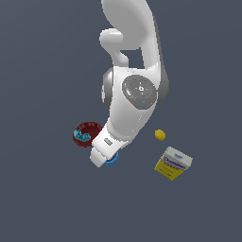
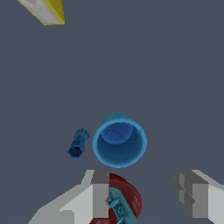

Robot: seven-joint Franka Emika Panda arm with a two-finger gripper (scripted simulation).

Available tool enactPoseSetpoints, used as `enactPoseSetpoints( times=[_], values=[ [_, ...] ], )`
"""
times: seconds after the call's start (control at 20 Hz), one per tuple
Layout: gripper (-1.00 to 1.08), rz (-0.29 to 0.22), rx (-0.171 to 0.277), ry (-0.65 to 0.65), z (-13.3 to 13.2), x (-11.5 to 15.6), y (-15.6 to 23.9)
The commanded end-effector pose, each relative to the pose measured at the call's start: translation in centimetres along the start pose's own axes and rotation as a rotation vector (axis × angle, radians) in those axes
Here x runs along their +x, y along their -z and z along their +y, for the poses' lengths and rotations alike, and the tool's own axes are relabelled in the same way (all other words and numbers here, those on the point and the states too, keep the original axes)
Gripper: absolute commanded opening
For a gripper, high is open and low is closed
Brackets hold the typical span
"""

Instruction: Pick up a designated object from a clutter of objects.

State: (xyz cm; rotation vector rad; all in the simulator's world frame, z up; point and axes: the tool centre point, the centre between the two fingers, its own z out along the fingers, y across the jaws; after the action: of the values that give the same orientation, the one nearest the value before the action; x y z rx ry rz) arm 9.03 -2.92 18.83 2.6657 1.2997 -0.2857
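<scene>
The white arm [image 1: 134,90] reaches down from above, bent at the wrist so that its hand slants toward the exterior view's left, and its end hides most of the blue cup [image 1: 111,161] on the grey counter [image 1: 47,198]; only a sliver of blue rim shows under it there. From the wrist view the cup [image 2: 119,139] stands upright and open, apart from everything else, with the jaws spread wide and holding nothing, the gripper [image 2: 146,197] poised above and a little short of the cup. One finger [image 2: 100,196] sits in front of the dark red bowl [image 2: 127,199], which has a teal item [image 2: 119,208] in it; the other finger [image 2: 197,197] is over bare counter. The bowl [image 1: 87,133] lies just beside the cup. A small dark blue piece [image 2: 78,143] lies near the cup. The lemon [image 1: 160,135] and the yellow-and-white box [image 1: 173,163] lie well apart toward the exterior view's right.
</scene>
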Motion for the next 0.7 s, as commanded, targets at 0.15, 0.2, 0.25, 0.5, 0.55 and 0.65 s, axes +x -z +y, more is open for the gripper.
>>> enactPoseSetpoints(
  times=[0.15, 0.2, 0.25, 0.5, 0.55, 0.65],
  values=[
    [0.28, -0.048, -0.006, 0.172, 1.1, 0.6, -3.1],
    [0.28, -0.056, -0.006, 0.203, 1.3, 0.7, -3.7],
    [0.28, -0.065, -0.006, 0.234, 1.5, 0.7, -4.3],
    [0.28, -0.1, -0.004, 0.364, 2.2, 1.1, -6.7],
    [0.28, -0.106, -0.003, 0.385, 2.3, 1.2, -7.1],
    [0.28, -0.117, -0.001, 0.424, 2.4, 1.2, -7.9]
  ],
)
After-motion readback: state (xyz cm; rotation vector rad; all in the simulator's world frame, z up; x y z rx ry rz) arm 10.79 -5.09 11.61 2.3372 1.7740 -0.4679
